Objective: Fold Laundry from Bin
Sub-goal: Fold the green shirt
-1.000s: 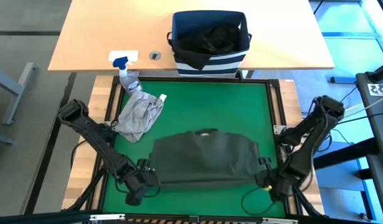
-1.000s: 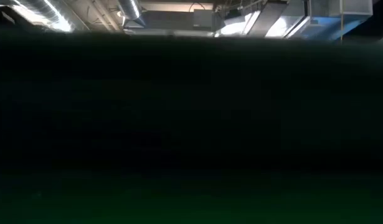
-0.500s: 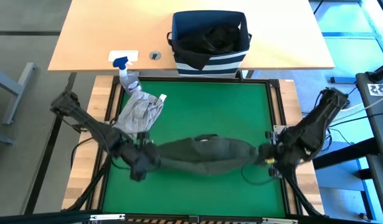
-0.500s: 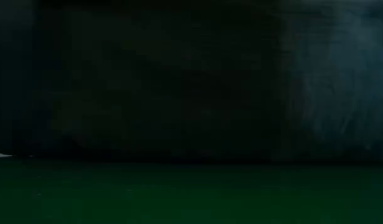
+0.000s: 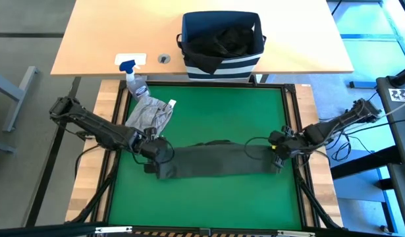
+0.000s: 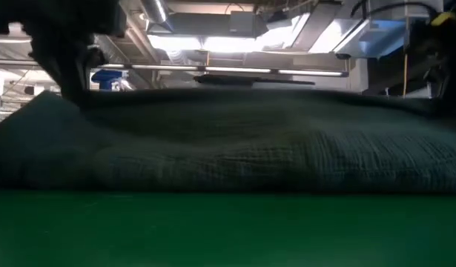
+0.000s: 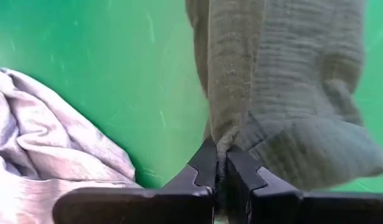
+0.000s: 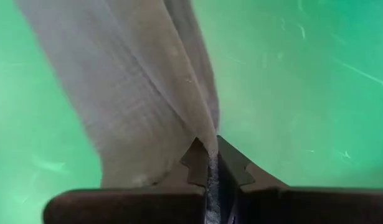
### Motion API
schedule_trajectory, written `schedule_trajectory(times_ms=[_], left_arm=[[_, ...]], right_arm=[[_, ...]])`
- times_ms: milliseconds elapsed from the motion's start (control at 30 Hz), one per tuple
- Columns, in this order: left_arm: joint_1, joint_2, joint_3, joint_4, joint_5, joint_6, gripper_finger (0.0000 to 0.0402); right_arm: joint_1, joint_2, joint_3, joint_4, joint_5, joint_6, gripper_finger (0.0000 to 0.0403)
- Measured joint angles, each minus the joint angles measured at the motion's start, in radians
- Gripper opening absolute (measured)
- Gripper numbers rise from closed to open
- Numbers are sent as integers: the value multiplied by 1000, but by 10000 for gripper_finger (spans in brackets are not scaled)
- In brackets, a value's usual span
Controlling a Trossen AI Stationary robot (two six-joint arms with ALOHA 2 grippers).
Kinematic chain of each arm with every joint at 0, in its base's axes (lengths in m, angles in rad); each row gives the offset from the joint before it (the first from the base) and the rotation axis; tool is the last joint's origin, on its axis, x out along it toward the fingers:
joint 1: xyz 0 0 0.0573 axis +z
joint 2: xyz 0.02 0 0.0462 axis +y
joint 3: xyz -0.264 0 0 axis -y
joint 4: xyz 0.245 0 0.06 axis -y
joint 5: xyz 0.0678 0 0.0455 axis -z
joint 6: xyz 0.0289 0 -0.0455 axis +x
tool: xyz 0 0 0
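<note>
The dark olive green garment (image 5: 215, 160) lies as a long folded band across the middle of the green mat (image 5: 209, 204); in the low view the olive garment (image 6: 228, 156) fills the width. My left gripper (image 5: 153, 153) is shut on its left end and my right gripper (image 5: 276, 150) on its right end. A light grey garment (image 5: 148, 117) lies crumpled on the mat's far left. The navy striped bin (image 5: 222, 46) stands on the wooden table beyond, with black cloth (image 5: 225, 39) inside. My left gripper pinches a bunched edge of the olive cloth (image 7: 223, 138) at the band's left end between its two fingers, coming steeply from above. The cloth runs down from the fingers onto the mat. How many layers it has I cannot tell. My right gripper pinches the olive cloth's edge (image 8: 207, 144) at the band's right end between its two fingers, pointing steeply down. The cloth falls away from the fingers to the mat in a smooth sheet.
A clear spray bottle with a blue nozzle (image 5: 133, 78) lies at the mat's far left corner, beside the grey garment. The mat's raised frame (image 5: 293, 131) runs close to my right gripper. Bare green mat lies toward the near edge.
Both grippers, staying shut, have carried the olive garment's near edge up off the mat and toward the far edge. The garment, spread flat a second ago, is now folded over itself into a narrow band; its far part has stayed in place.
</note>
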Motion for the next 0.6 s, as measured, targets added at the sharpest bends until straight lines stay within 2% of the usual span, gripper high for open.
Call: schedule_trajectory(times_ms=[133,267,433,500,600], left_arm=[[11,0,-37,33,-7,0,5],[22,0,-46,38,-51,-5,5],[22,0,-46,38,-121,9,20],[22,0,-46,36,-144,23,39],[24,0,-46,30,-171,26,75]], right_arm=[[-61,12,-43,43,23,-15,5],[-110,18,-48,39,81,-16,5],[-155,18,-48,42,97,-16,8],[-171,18,-48,43,101,-16,21],[-200,18,-48,35,113,-16,64]])
